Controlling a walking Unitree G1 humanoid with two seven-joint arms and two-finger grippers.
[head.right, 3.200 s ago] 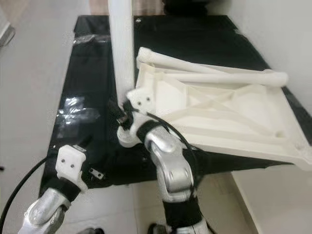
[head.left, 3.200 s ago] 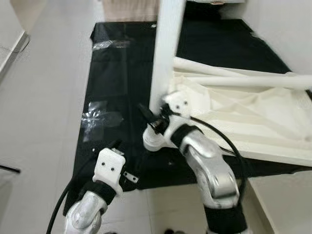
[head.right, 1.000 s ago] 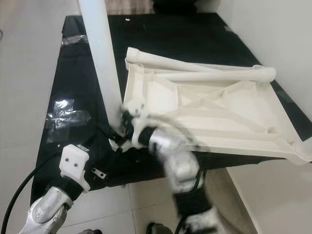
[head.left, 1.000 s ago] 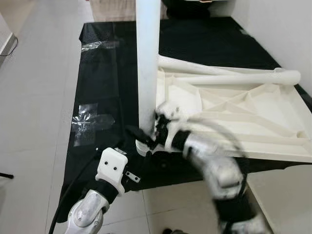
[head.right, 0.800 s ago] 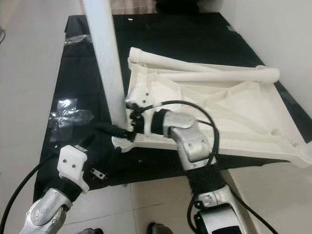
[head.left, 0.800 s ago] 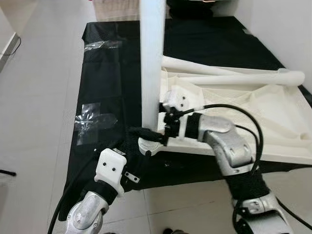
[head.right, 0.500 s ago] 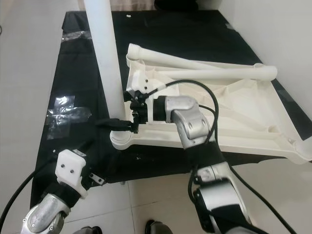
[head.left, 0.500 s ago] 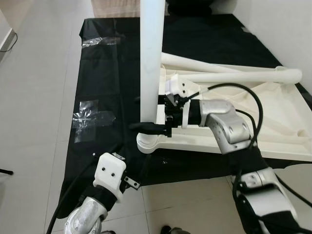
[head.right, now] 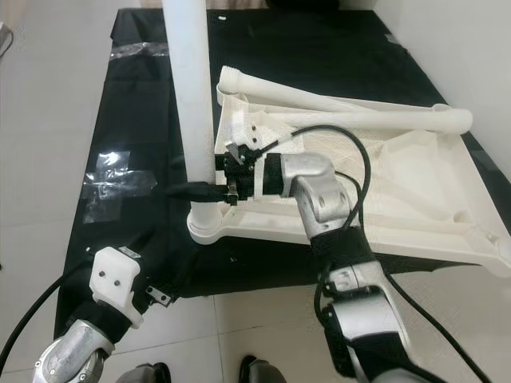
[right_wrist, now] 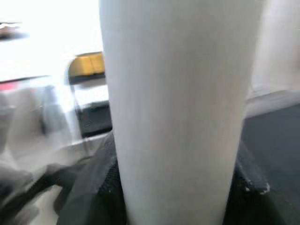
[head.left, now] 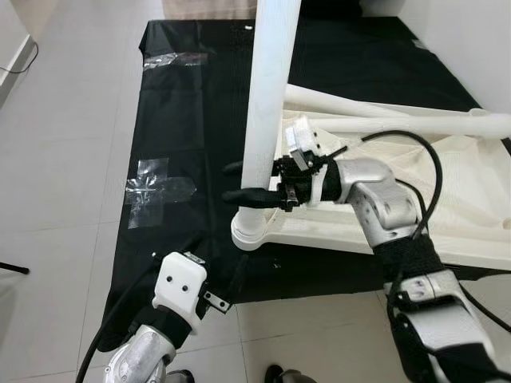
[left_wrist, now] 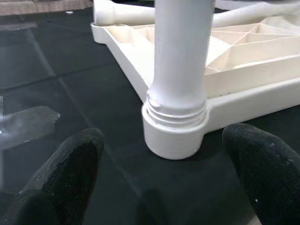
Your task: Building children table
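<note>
A white table top [head.right: 415,183] lies upside down on a black mat [head.left: 184,112]. One white table leg [head.left: 267,104] stands upright in its near corner socket [head.left: 251,231], with screw threads showing just above the socket [left_wrist: 177,112]. My right gripper [head.left: 233,183] reaches in from the right a little above the socket, a black finger on each side of the leg, shut on it. My left gripper [left_wrist: 159,187] is low on the mat in front of the socket, open, its fingers [left_wrist: 70,164] wide apart and touching nothing.
Two more white legs [head.right: 319,100] lie across the far side of the table top. Clear tape [head.left: 156,187] is stuck to the mat left of the leg. Pale floor tiles [head.left: 56,159] surround the mat, and a white wall [head.right: 471,48] rises on the right.
My right arm has swung from below the corner to reach across the table top. Its fingers have risen from the socket and now straddle the leg. The left arm has drawn back slightly.
</note>
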